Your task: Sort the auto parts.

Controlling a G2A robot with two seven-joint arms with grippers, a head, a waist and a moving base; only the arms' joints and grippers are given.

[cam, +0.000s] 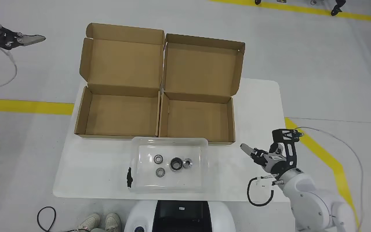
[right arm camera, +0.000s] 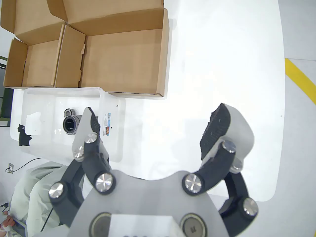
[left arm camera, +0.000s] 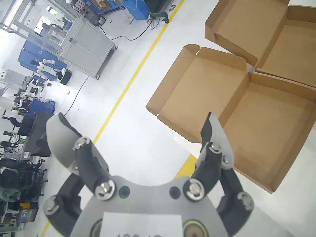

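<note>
- Brown corrugated cardboard: we see two shallow rectangular boxes, the left cardboard box (cam: 119, 116) and the right cardboard box (cam: 197, 120), touching side by side, with lids folded back.
- The clear, glossy rectangular plastic bin (cam: 194, 177) stands just in front of the boxes. It holds the auto parts, which are small metal bearing rings (cam: 158, 158) and a darker cylindrical metal part (cam: 175, 165), clustered mid-bin. A torn black tape scrap (cam: 128, 177) sticks at its left end.
- The right gripper (right arm camera: 154, 114), jaws spread wide, hovers above the smooth white table (cam: 258, 110), right of the bin.
- The left gripper (left arm camera: 134, 119), likewise released, hangs off the table above the pale grey floor (cam: 35, 145), which is crossed by a yellow line (cam: 35, 107).
</note>
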